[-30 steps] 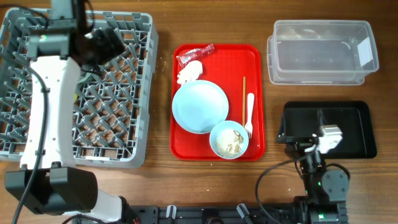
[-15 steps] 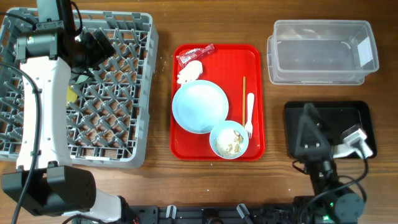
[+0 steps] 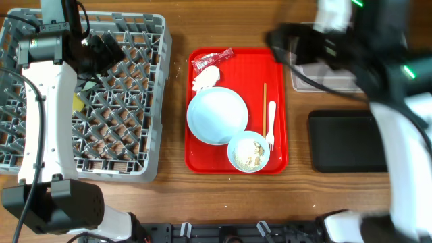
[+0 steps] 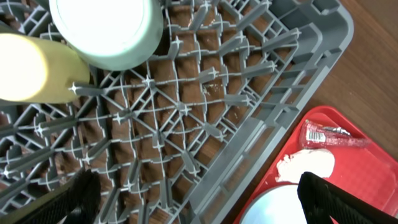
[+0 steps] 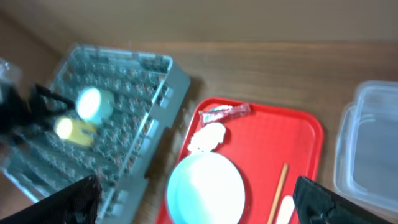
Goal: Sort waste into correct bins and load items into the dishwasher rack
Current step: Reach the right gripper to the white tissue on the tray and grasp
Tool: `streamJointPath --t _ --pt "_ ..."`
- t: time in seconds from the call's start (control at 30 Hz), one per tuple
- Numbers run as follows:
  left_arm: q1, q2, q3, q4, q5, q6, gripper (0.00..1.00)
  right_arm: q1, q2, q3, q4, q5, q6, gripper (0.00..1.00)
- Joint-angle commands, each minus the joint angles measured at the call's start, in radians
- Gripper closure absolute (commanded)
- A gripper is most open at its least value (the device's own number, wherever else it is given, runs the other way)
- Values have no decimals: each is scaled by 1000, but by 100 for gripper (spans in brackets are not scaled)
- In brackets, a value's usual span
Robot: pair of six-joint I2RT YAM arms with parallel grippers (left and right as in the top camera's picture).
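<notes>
Overhead, the right tool (image 5: 202,202) has swung over the red tray's (image 3: 278,64) far-right corner, fingers spread and empty. The snack wrapper (image 3: 211,61) and tissue (image 3: 206,78) wait at its far-left corner, likely next. The left tool (image 4: 205,199) is also spread.

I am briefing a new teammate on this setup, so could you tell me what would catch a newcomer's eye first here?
The bright red tray in the middle stands out, carrying a blue plate, a blue bowl with food scraps and a red wrapper. To its left sits the big grey rack, already holding a green bowl and a yellow cup. At the upper right, the blurred right arm hangs over the clear tub.
</notes>
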Motion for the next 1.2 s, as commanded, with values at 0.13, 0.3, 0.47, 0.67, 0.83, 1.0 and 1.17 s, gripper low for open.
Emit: streamJointPath --t 0.13,0.3,0.47,0.67,0.83,1.0,1.17 --pt "3 5 -2 0 5 -14 0 162 373 176 66 -24 -68 0" --pt "3 5 -2 0 5 -14 0 164 552 176 162 -14 11 7" --pt "3 5 -2 0 5 -14 0 175 726 176 185 36 90 19" --pt "3 5 -2 0 5 -14 0 204 895 176 226 60 98 36" --pt "3 5 -2 0 5 -14 0 234 953 176 248 129 138 36" --pt "3 5 -2 0 5 -14 0 274 966 176 252 217 159 80" --pt "3 5 -2 0 5 -14 0 249 853 179 240 252 214 96"
